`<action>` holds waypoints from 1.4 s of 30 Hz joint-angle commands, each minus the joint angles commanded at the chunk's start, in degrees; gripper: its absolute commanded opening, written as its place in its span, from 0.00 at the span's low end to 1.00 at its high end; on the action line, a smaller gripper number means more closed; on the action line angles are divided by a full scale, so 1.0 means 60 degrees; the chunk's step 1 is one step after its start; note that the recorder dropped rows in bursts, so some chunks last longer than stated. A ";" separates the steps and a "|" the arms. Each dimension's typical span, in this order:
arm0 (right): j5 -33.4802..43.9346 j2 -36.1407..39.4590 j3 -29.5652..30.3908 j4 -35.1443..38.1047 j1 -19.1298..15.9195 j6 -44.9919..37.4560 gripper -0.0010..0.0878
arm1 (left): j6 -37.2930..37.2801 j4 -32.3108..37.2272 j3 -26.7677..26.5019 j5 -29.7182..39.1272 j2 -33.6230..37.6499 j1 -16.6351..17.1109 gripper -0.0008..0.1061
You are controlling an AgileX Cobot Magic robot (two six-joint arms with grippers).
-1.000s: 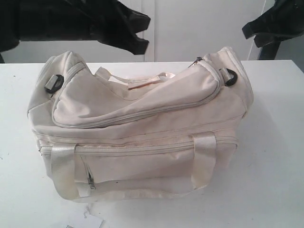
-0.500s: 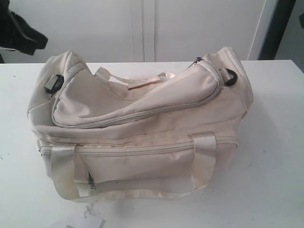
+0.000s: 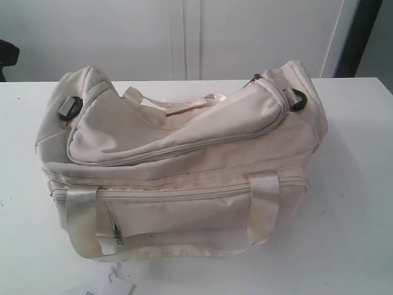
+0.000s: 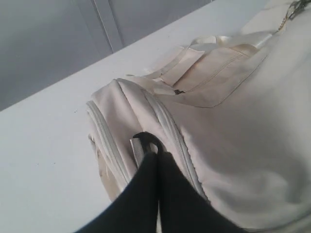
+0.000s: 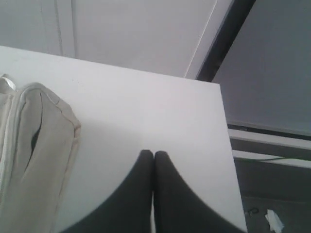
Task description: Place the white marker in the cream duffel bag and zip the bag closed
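The cream duffel bag [image 3: 184, 141] lies across the middle of the white table [image 3: 350, 215], its curved top flap down and a zip pull [image 3: 255, 78] at its far right end. The white marker is nowhere in view. In the exterior view only a dark sliver of my left arm [image 3: 6, 58] shows at the left edge. My left gripper [image 4: 158, 156] is shut and empty, pointing level toward the bag's black end clip [image 4: 145, 140]. My right gripper [image 5: 154, 154] is shut and empty above bare table, beside the bag's other end [image 5: 34, 145].
A scrap of paper [image 3: 104, 287] lies at the table's front edge. White cabinet doors [image 3: 184, 37] stand behind the table. In the right wrist view the table's edge [image 5: 226, 160] drops to the floor. Satin straps [image 3: 264, 203] hang down the bag's front.
My right arm has moved up and away from the bag. The left one now shows only at the left edge of the exterior view, the right one left that view. The bag has not moved.
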 joint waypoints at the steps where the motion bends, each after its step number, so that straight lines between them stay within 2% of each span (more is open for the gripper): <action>1: -0.0081 -0.0146 0.0198 0.0000 0.0000 -0.0229 0.01 | 0.0000 0.0000 0.0347 -0.0114 -0.0420 0.0000 0.01; 7: -0.0590 -0.1386 0.1169 0.0802 0.0006 -0.0729 0.01 | 0.0000 -0.0106 0.1189 -0.0371 -0.1676 0.0000 0.01; 9: -0.0710 -0.1740 0.1505 0.0856 0.0006 -0.1116 0.01 | 0.0000 -0.0286 0.1308 -0.0388 -0.1803 0.0000 0.01; 15: -0.1496 -0.2769 0.2507 0.1135 0.0006 -0.1116 0.01 | 0.0000 -0.0431 0.1477 -0.0181 -0.2343 0.0000 0.01; 19: -0.1455 -0.3314 0.2871 0.1078 0.0006 -0.1116 0.01 | 0.0000 -0.0431 0.1477 0.0001 -0.2611 0.0000 0.01; 23: -0.1429 -0.3570 0.2903 0.1078 0.0006 -0.1116 0.01 | 0.0000 -0.0431 0.1477 0.0302 -0.2657 0.0000 0.01; 42: -0.1450 -0.3585 0.2903 0.1096 0.0006 -0.1116 0.01 | 0.0018 -0.0431 0.1477 0.0285 -0.2657 0.0000 0.01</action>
